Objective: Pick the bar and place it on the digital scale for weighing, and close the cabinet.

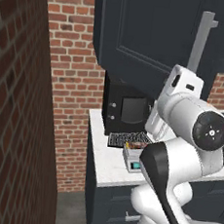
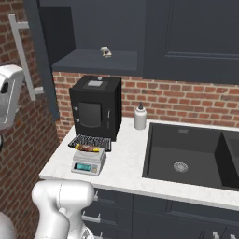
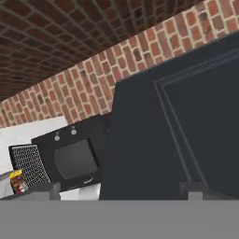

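I start with the cabinet [image 2: 93,32], the biggest thing in front of me: its panelled door [image 1: 141,34] stands swung out from the wall, with the long vertical handle [image 1: 202,40] near its free edge. In the hand view the door panel is right ahead of the tool [image 3: 119,189], whose fingertips stand wide apart with nothing between them. On the open shelf inside I can see one small pale item [image 2: 106,51]; I cannot tell what it is.

Below, the white surface [image 2: 126,158] carries a black boxy appliance [image 2: 95,107] with a glass front, a dark sink [image 2: 186,154] to its right, and a small white bottle [image 2: 140,116] between them. In front of the appliance lies a dark ribbed tray [image 2: 91,140], and just in front of that sits the digital scale [image 2: 88,161], its teal display lit.

The bar [image 2: 87,148] lies flat on the scale's platform, so I judge the weighing part done and the cabinet door is what remains.

The door looks rigid and hinged, heavier than anything else here, and should swing rather than flex. I would push on the flat panel near the handle side, or hook the handle itself, where leverage is best. The bar looks light and stiff; I would leave it alone.
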Robot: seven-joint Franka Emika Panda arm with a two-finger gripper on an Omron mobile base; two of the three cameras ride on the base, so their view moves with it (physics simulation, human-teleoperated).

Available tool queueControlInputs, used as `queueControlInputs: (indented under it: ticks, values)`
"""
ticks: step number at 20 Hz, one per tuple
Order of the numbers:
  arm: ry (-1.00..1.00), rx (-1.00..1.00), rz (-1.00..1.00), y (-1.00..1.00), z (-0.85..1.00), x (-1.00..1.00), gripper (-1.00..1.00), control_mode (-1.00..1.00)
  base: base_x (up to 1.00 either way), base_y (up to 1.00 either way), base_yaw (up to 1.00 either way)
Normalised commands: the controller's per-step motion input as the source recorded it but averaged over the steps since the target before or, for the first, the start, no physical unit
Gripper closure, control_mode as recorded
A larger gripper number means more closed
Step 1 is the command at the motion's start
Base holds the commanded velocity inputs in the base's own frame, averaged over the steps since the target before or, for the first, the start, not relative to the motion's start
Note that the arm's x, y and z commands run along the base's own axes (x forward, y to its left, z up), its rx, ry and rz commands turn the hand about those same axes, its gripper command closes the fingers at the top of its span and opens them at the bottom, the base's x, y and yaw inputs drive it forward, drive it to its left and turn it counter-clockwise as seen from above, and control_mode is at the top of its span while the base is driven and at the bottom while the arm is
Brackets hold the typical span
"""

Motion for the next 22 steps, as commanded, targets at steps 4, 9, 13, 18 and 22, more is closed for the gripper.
queueControlInputs:
  ticks: [4,9,13,18,22]
  values:
    - [0.0,0.02,-0.12,-0.95,0.12,0.03,-1.0,-1.0,0.0,0.0,0.0]
    - [0.0,0.02,-0.09,-0.95,0.12,0.25,-1.0,-1.0,0.0,0.0,0.0]
    - [0.0,0.04,-0.01,-0.69,0.03,0.53,-1.0,-1.0,0.0,0.0,0.0]
    - [0.0,0.02,0.0,-0.28,0.0,0.93,-1.0,-1.0,0.0,0.0,0.0]
    - [0.0,0.0,0.01,-0.11,0.0,1.0,-1.0,-1.0,0.0,0.0,0.0]
